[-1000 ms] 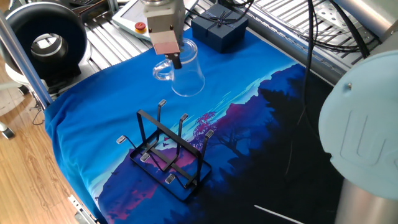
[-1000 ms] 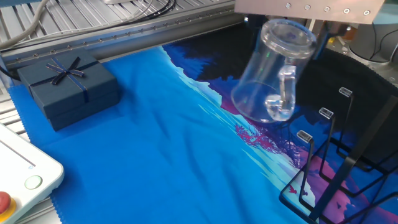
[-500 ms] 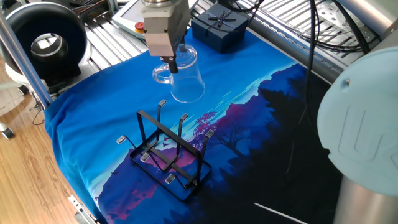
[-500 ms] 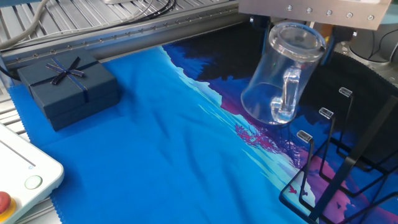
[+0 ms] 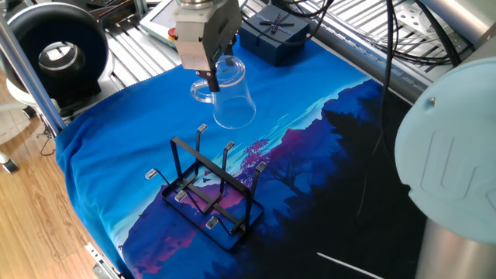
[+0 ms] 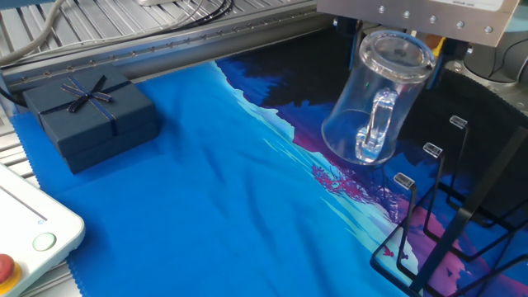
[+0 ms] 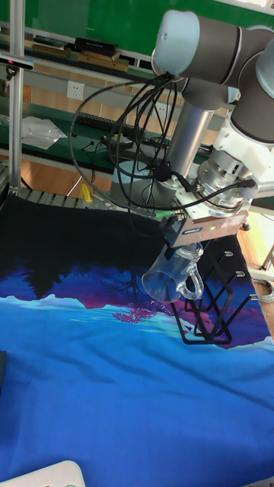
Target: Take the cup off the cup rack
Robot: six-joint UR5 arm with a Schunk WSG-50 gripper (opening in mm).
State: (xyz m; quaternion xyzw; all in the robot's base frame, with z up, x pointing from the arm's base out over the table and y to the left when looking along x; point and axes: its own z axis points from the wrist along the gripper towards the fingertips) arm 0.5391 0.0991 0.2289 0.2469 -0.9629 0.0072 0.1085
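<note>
- The table is covered by a blue and dark printed cloth (image 5: 116,155) that fills the middle of every view; a soft, bare stretch of it lies to the upper left of the rack, judged a fit place for the cup to be set down.
- The arm (image 7: 205,46) is seen dropping in from the upper right of the tall fixed view, its cables looped clear of the work below.
- The cup rack (image 5: 209,194) is left standing at lower centre of one fixed view, with every visible prong bare; the lifting-off part of the task is therefore judged done.
- A dark blue gift box (image 6: 87,120) is seen at the upper left of the other fixed view, well apart from cup and rack, so it is not judged to be in the way.
- The gripper (image 5: 208,77) is pinched on the cup (image 5: 230,97) at its wall near the handle; the cup is thus carried in the air, above the cloth and clear of the rack, at the upper centre of the frame.
- The cup is held tilted, mouth slanting down and thick base up, much as it would hang on a slanted prong; righting it before release is judged likely to be needed.
</note>
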